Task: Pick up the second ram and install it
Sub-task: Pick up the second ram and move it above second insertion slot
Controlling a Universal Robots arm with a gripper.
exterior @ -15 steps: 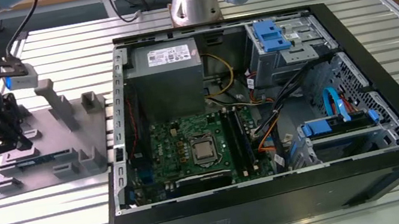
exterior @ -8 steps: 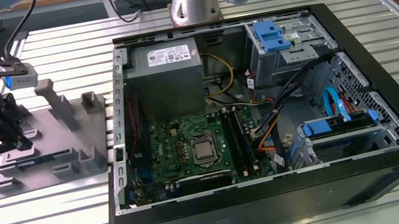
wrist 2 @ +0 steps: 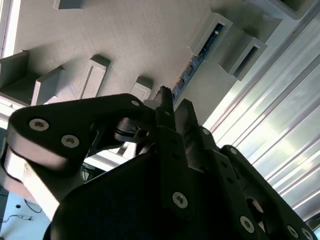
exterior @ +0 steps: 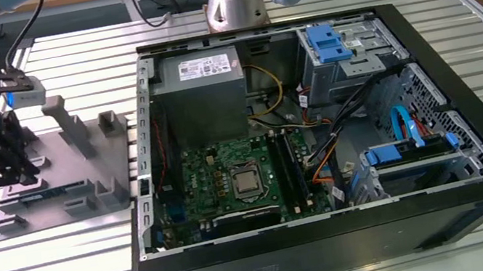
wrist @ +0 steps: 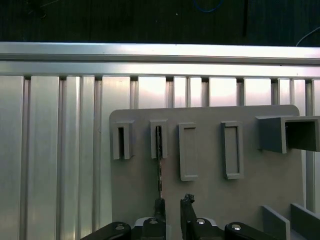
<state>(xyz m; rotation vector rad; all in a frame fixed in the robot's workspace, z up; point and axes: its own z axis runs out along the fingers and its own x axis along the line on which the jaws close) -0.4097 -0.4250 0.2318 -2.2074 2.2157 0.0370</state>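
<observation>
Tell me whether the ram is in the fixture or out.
In: the ram stands on edge in a fixture slot; the open fingers are close by.

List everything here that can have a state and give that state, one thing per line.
second ram: standing on edge in a slot of the fixture plate, not lifted.
gripper: open, tips at the second ram's near end.
fixture plate: lying flat, neighbouring recesses empty.
computer case: on its side, side panel off.
processor: bare, no cooler on it.

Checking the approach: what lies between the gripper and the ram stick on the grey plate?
Nothing: in the first wrist view the open gripper hangs right at the ram stick, no gap left.
</observation>
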